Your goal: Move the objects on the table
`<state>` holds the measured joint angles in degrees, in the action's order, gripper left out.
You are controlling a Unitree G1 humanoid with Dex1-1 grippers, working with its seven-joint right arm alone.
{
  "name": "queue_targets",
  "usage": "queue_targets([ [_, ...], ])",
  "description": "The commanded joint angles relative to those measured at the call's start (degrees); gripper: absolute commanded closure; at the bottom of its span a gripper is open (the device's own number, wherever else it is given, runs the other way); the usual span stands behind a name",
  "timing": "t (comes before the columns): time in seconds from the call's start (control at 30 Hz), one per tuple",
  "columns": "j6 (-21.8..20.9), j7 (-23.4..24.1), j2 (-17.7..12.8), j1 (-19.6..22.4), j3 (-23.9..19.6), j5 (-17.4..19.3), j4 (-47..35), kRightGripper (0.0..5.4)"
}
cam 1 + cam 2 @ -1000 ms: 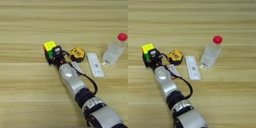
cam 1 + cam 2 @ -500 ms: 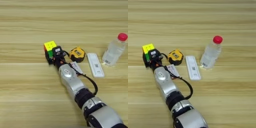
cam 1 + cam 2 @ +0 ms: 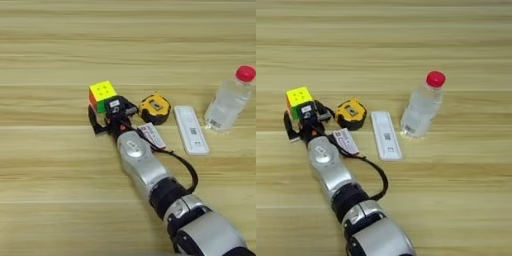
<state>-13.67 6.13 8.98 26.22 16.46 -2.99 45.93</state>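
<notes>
A small colourful puzzle cube with a yellow top sits left of centre on the table. My right gripper is right at its near side. The black fingers are spread and reach forward on either side of the cube's near lower part, so the gripper is open. The silver forearm runs back to the bottom right. Beside the wrist lie a yellow-black tape measure and a small white-red box. Further right are a flat white oblong device and a clear red-capped bottle, standing upright.
The tape measure, box, device and bottle form a row to the right of the cube, close to the forearm. Bare wood stretches across the far side and the left of the table.
</notes>
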Motion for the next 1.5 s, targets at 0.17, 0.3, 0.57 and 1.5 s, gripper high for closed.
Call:
queue_targets([
  [0.17, 5.7, 0.0, 4.8, -3.1, 3.5, -1.7, -23.2, 0.02],
  [0.3, 11.4, -0.3, 2.5, -6.4, 4.7, -1.6, -36.6, 0.02],
  [0.57, 20.4, 0.2, -3.5, -12.6, 1.7, -1.0, -55.6, 0.02],
  [1.5, 22.0, -1.7, -10.8, -42.3, -11.7, -2.7, -83.2, 0.02],
])
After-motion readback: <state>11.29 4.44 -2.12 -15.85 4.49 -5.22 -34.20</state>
